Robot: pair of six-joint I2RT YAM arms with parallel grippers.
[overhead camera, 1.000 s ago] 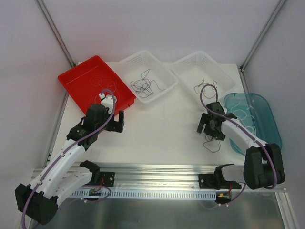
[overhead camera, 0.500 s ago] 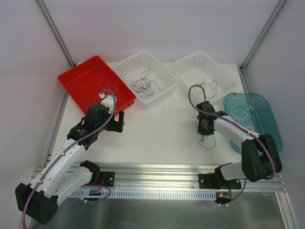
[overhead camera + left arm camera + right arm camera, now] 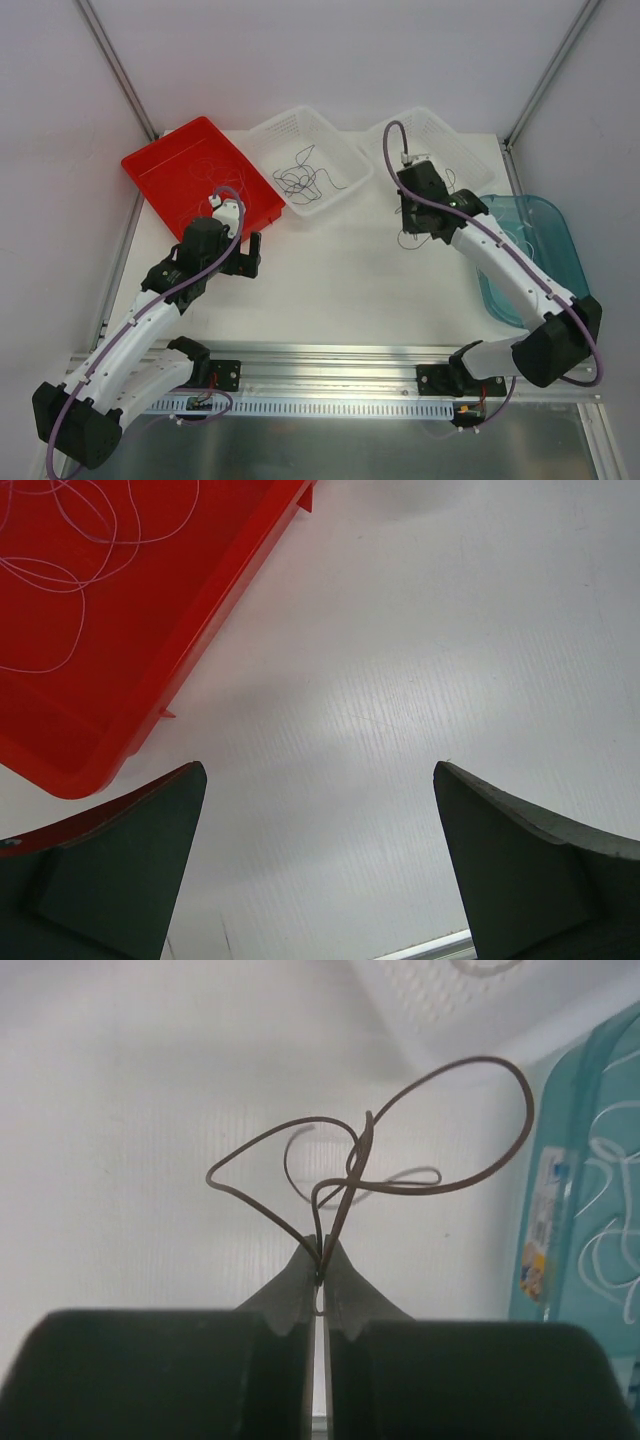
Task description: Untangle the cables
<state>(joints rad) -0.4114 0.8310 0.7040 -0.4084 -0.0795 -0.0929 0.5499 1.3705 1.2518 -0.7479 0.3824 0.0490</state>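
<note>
With the right gripper (image 3: 320, 1260), pinches tight on a thin dark cable (image 3: 352, 1175), glossy and curling in loose loops over the ribbed white table (image 3: 130, 1140), just beside the translucent teal tray (image 3: 580, 1090). Holds the left gripper (image 3: 318, 768) spread wide and empty, well apart from that tray.

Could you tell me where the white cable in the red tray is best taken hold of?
Probably from straight above, pinching across an outer loop of the white cable: it lies flat in loose curls on the floor of the red tray, whose raised rim blocks a sideways approach.
</note>
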